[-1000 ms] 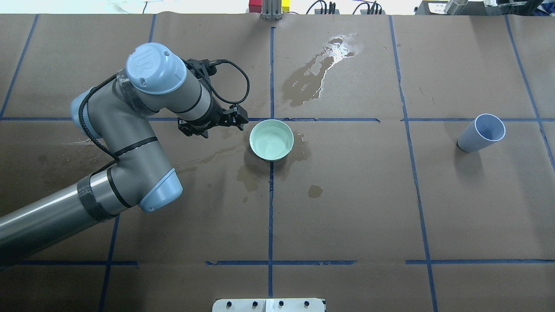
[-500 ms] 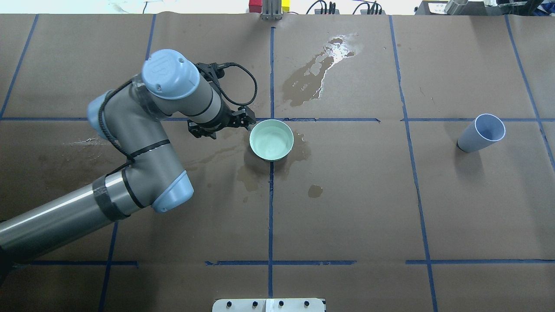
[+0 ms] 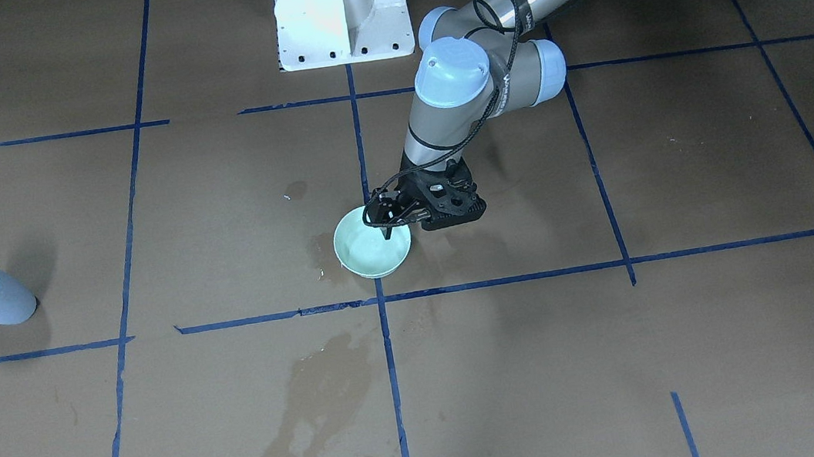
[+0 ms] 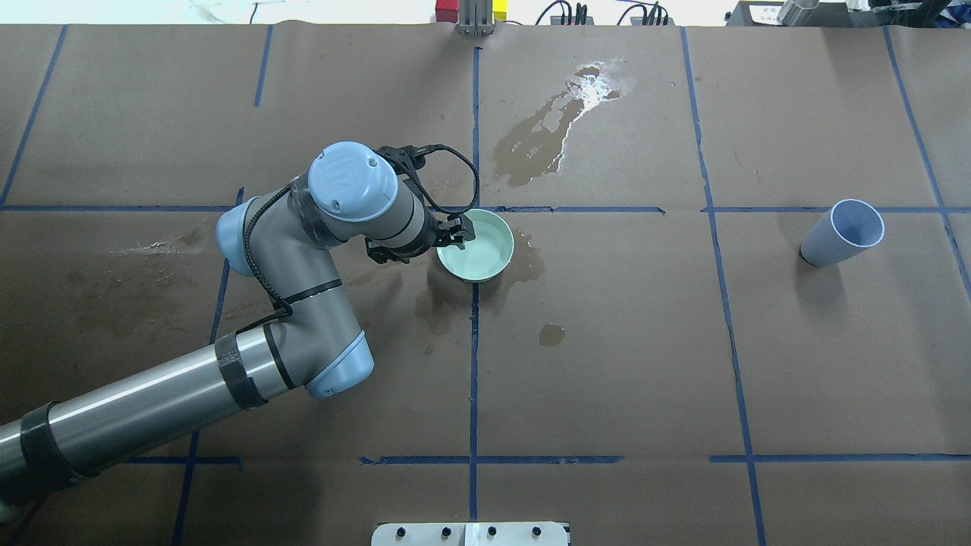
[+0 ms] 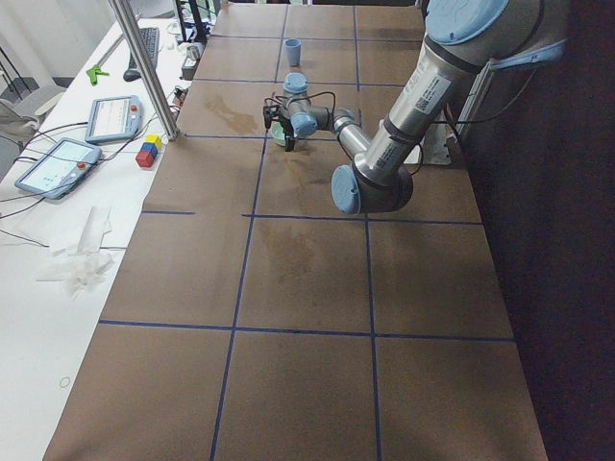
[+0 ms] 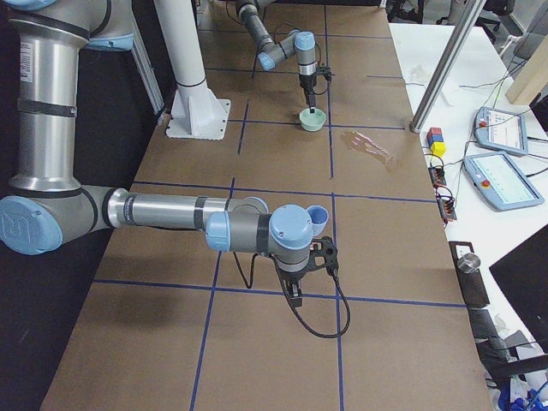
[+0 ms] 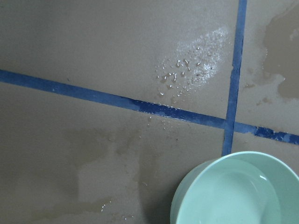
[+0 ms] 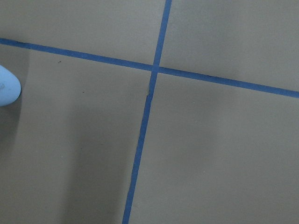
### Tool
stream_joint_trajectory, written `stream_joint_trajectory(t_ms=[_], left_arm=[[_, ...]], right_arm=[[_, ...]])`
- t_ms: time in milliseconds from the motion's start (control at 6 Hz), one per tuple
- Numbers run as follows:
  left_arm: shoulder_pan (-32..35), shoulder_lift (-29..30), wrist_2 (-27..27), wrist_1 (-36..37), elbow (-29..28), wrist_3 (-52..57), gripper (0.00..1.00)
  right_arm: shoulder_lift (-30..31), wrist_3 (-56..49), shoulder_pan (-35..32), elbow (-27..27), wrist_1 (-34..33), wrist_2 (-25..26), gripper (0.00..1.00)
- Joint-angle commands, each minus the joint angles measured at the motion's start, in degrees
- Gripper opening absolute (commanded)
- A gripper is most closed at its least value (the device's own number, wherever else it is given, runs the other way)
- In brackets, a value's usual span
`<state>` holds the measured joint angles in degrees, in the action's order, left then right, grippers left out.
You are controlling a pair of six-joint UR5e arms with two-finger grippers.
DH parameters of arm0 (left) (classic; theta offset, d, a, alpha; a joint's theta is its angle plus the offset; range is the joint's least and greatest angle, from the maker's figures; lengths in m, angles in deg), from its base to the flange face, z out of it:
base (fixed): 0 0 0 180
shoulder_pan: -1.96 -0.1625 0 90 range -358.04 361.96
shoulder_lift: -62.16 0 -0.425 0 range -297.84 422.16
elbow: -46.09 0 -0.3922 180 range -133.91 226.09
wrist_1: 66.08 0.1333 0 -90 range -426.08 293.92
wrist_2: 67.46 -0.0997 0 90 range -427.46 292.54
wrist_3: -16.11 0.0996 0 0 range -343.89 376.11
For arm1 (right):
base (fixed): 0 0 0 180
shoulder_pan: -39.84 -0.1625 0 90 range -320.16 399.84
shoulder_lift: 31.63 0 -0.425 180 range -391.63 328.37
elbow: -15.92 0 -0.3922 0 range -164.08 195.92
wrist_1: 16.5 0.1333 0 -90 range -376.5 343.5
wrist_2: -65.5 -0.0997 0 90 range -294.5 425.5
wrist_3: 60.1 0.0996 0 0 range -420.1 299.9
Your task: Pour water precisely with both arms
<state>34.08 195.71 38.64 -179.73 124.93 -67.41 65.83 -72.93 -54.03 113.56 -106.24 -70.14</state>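
A pale green bowl [image 4: 508,254] stands at the table's middle and holds clear water [image 7: 233,196], seen as faint ripples. It also shows in the front view [image 3: 362,271] and in the left wrist view [image 7: 187,182]. My left gripper [image 4: 455,232] is open at the bowl's left rim, with one finger [image 3: 386,232] hanging inside the bowl. A light blue cup [image 4: 843,231] stands empty at the far right. My right gripper [image 6: 295,291] hangs over the table near this cup [image 6: 318,219]. I cannot tell whether it is open or shut.
Spilled water darkens the brown paper beyond the bowl [image 4: 550,133] and around its base [image 4: 436,307]. Droplets lie by the blue tape cross [image 7: 196,70]. The white pedestal [image 3: 338,12] stands at the robot's side. Tablets and coloured blocks [image 5: 147,152] lie off the paper.
My left arm has swung right and nearer the robot. Its gripper has gone from left of the bowl to over the bowl's left rim. The bowl and the cup have not moved.
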Motion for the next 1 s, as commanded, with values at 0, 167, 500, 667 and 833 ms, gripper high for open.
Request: stream_joint_trajectory(t_ms=[0, 167, 500, 667, 833], left_arm=[[-1.1, 1.0, -0.2, -0.6, -1.4, -1.6, 0.41], [-1.3, 1.0, -0.1, -0.5, -1.5, -1.2, 0.16], [-1.2, 0.9, -0.1, -0.6, -1.2, 0.9, 0.01], [-0.7, 0.9, 0.0, -0.4, -1.0, 1.2, 0.0], [1.0, 0.8, 1.0, -0.4, -0.4, 1.3, 0.0]], right_arm=[[0.0, 0.0, 0.0, -0.1, 0.0, 0.0, 1.0], [0.0, -0.1, 0.0, -0.1, 0.0, 0.0, 1.0], [0.0, -0.1, 0.0, -0.1, 0.0, 0.2, 1.0], [0.0, -0.3, 0.0, -0.3, 0.1, 0.2, 1.0], [0.1, -0.1, 0.0, -0.3, 0.0, 0.2, 1.0]])
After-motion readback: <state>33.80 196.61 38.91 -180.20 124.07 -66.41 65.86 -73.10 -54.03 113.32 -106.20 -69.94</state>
